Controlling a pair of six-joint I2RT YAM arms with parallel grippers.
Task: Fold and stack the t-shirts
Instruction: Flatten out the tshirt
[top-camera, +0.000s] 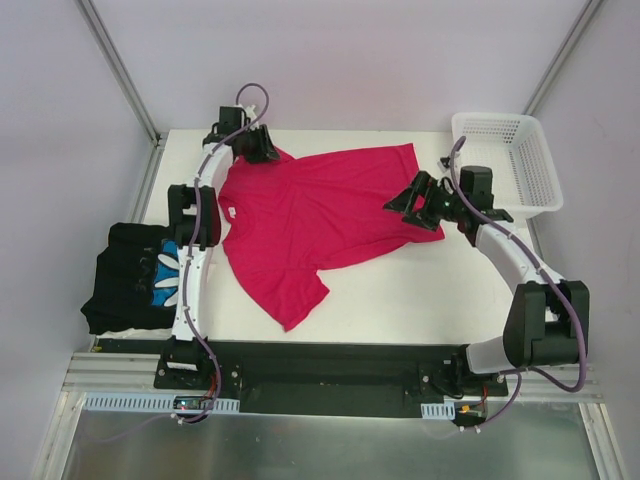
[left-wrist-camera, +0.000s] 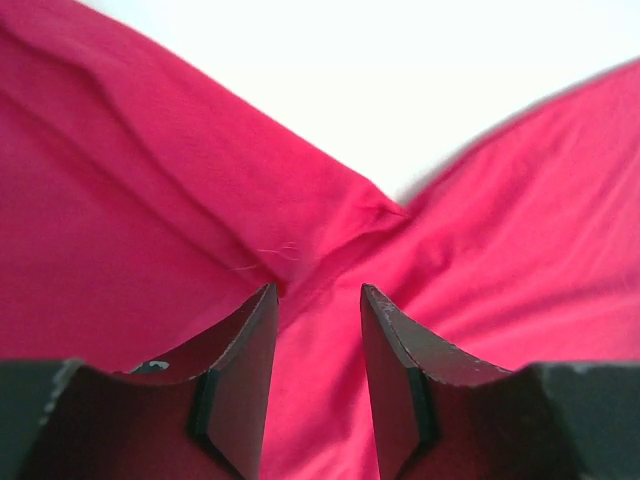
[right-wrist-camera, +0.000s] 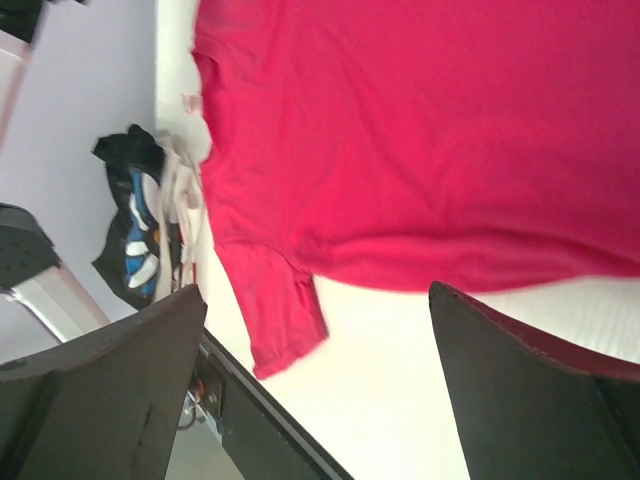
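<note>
**Red tee** (top-camera: 320, 215)
- Lies spread flat on the white bench (top-camera: 400, 290), at the middle.
- Its long axis runs left to right across the bench, slightly skewed.
- The collar points to the left side. The hem points right, toward the basket (top-camera: 500, 120) at the far right corner.
- One sleeve lies at the far left, under the left tool (top-camera: 268, 152). The other sleeve points toward the near edge.

**Black tee** (top-camera: 130, 275)
- Sits folded at the left edge of the bench, well apart from the red tee's hem and just beside the left arm.
- A blue-and-white print faces up.
- White cloth shows beneath it in the right wrist view (right-wrist-camera: 135, 240).

**Left tool**
- It is down at the far sleeve seam of the red tee.
- In the left wrist view (left-wrist-camera: 318, 290) the fingers (left-wrist-camera: 245, 340) stand at a narrow gap with their tips at the cloth (left-wrist-camera: 120, 220).
- A puckered ridge of cloth leads up to the gap.
- No cloth is pinched between the jaws.

**Right tool** (top-camera: 405, 205)
- It is positioned over the hem end of the red tee, near its right-hand corner.
- In the right wrist view (right-wrist-camera: 315, 288) the jaws stand wide, with nothing between them.
- The tee (right-wrist-camera: 420, 130) lies beyond and below the fingertips.
</note>
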